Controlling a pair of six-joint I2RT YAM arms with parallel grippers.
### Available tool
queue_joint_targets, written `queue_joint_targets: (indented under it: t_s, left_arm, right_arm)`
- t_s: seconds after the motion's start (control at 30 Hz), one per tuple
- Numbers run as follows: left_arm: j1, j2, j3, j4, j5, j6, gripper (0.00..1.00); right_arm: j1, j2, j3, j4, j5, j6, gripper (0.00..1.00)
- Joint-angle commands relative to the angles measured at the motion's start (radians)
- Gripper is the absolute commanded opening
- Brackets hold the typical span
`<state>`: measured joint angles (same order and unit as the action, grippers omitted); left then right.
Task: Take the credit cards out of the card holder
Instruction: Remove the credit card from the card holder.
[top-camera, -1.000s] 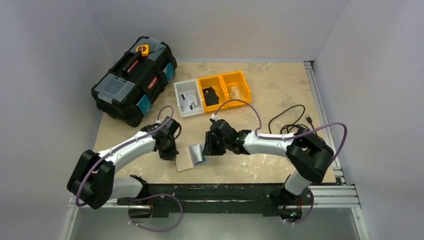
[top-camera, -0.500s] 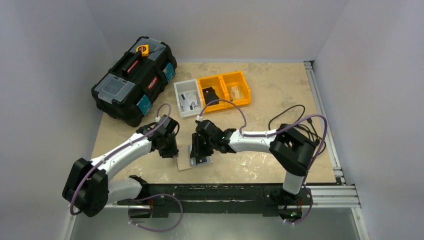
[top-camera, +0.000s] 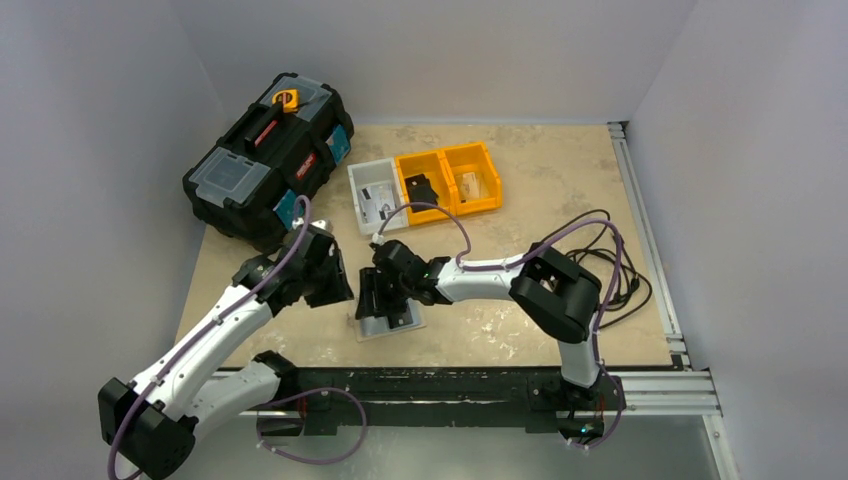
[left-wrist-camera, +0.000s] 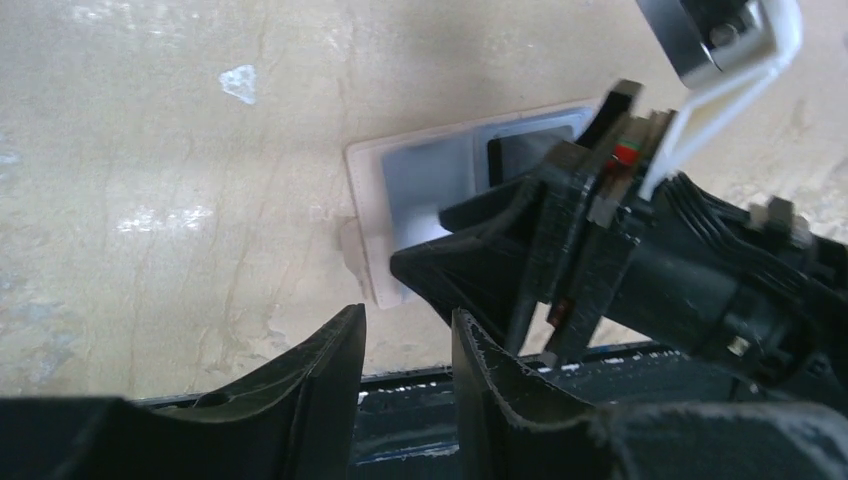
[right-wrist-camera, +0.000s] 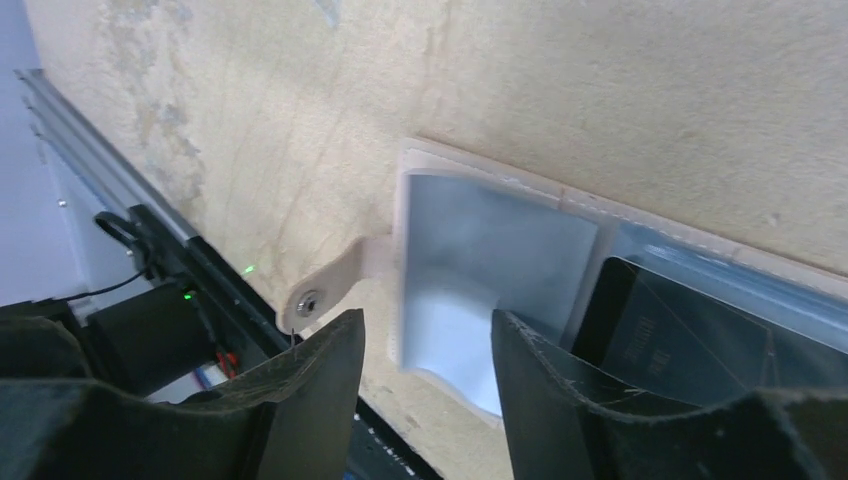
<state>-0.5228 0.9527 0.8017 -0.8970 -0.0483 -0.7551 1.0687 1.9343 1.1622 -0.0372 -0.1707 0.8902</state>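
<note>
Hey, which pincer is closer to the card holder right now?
Right. The right pincer is directly over the card holder, fingers apart. The left pincer sits off the holder's left side, apart from it, holding nothing.

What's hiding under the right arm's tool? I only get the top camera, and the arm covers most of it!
Observer: The right wrist camera shows the card holder lying opened out flat on the table.
Operator: Are any cards inside?
Observer: Yes, a dark card sits in one clear pocket.
Operator: Is the right tool squeezing it?
Observer: No. The right tool has its fingers apart, with nothing between them.
</note>
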Motion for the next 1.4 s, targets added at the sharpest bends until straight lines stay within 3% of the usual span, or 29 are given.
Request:
queue_joint_targets:
  t_s: [0.0,0.17,0.63,0.7,0.83,1.0,1.37]
  left_arm:
    - [0.006,-0.036,0.043,0.008,0.104,0.007,0.37]
    - [0.006,-0.04,0.007,0.155,0.271,-0.098,0.37]
    - [0.005,0.075,-0.029,0.37,0.364,-0.189,0.34]
    - [0.004,0.116,-0.047,0.4,0.358,-0.185,0.33]
    - [0.005,0.214,-0.082,0.453,0.33,-0.153,0.32]
    - [0.005,0.285,-0.157,0.527,0.309,-0.153,0.32]
    - [0.008,0.324,-0.273,0.648,0.309,-0.165,0.23]
  right_arm:
    - [0.006,0.033,0.031,0.064,-0.049,0.029,0.53]
    - [-0.001,0.01,0.01,0.091,-0.08,0.05,0.6]
    - [-0.134,-0.33,-0.224,0.0,0.066,0.032,0.62]
    - [-0.135,-0.336,-0.228,-0.025,0.088,0.016,0.58]
    - [-0.135,-0.311,-0.207,-0.07,0.123,-0.034,0.37]
    - [-0.13,-0.281,-0.168,-0.129,0.166,-0.07,0.23]
    - [-0.091,-0.214,-0.127,-0.168,0.202,-0.102,0.08]
